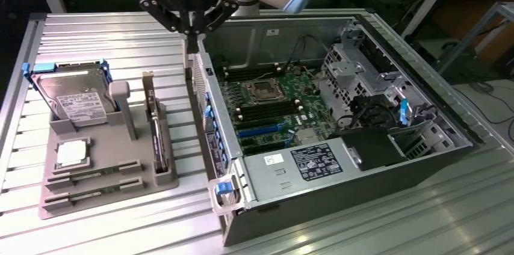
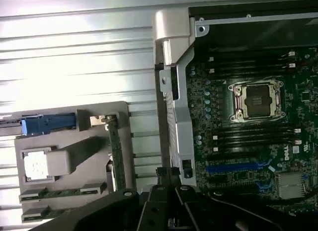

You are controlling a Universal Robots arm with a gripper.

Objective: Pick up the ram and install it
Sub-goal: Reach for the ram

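Closest in: one open computer case point(image 1: 345, 165) on the ribbed worktop point(image 1: 96, 32), motherboard point(image 1: 273, 107) bared. Beside it, one grey tray point(image 1: 165, 186) with two sticks, front ram stick point(image 1: 90, 195) and rear ram stick point(image 1: 95, 175). Both on edge in the tray's nearest slots, long axes parallel, pointing across toward the case. Also one hard drive point(image 1: 76, 95), one expansion card point(image 1: 157, 141). Hand point(image 1: 192, 43) above the case's tray-side wall, fingers drawn narrow together, empty, well apart from both sticks.
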